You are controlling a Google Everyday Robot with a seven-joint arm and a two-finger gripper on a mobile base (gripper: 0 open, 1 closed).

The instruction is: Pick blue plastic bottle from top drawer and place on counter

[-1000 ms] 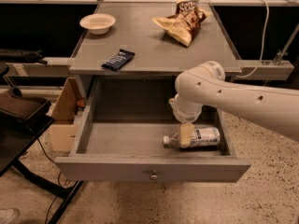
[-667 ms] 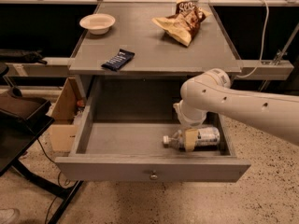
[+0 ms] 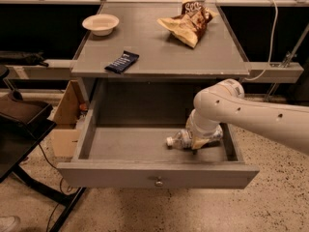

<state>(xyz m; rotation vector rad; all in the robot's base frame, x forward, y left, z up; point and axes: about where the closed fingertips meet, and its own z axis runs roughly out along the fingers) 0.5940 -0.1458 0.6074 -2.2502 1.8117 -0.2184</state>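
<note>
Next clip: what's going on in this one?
The robot's white arm reaches down into the open wide shallow grey drawer. Its gripper is right at the small clear plastic water bottle. The bottle lies on its side on the drawer floor near the right end, white cap pointing left, and is not yet lifted. On the flat grey counter above sit a white bowl, a dark blue snack bar wrapper and a crumpled brown chip bag.

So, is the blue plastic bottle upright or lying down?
Lying down: the blue plastic bottle rests on its side on the top drawer floor, cap pointing left. The gripper is over its middle.
</note>
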